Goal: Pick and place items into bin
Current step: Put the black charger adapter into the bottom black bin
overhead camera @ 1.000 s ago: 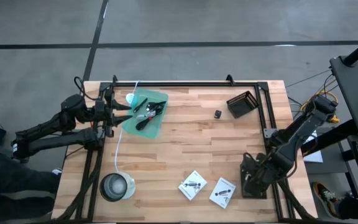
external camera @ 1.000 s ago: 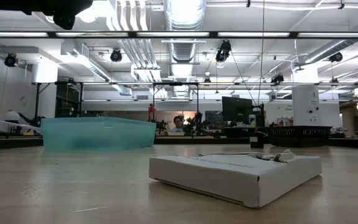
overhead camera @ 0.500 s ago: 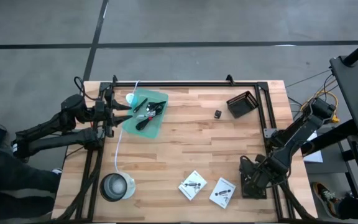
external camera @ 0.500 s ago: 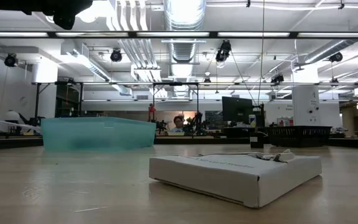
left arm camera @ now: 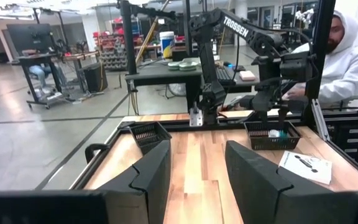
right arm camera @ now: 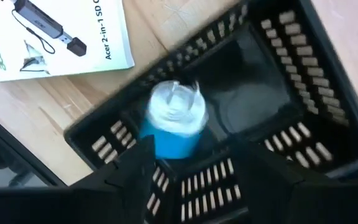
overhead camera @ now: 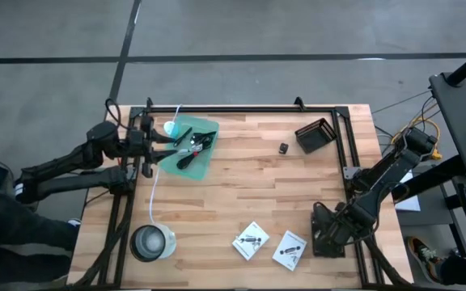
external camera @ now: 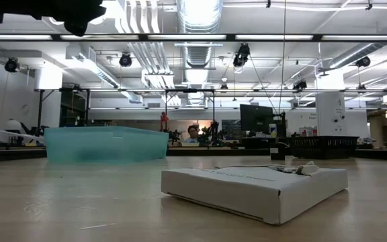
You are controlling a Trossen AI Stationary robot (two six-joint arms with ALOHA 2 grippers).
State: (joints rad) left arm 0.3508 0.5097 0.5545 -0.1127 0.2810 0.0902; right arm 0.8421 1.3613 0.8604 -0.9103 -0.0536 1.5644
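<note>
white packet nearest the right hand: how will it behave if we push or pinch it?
The white packet lies flat on the table, so a push would probably slide it rather than tip or roll it. It looks like a thin, printed carton, likely light and a bit bendy. With little edge height, a top pinch may slip.

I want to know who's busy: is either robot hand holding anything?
No. The left gripper is open with nothing between its fingers, and the right gripper is open above a black basket.

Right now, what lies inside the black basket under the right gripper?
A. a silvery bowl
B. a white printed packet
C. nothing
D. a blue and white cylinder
D: the right wrist view shows a blue and white cylinder lying inside the black basket, below the right gripper.
</note>
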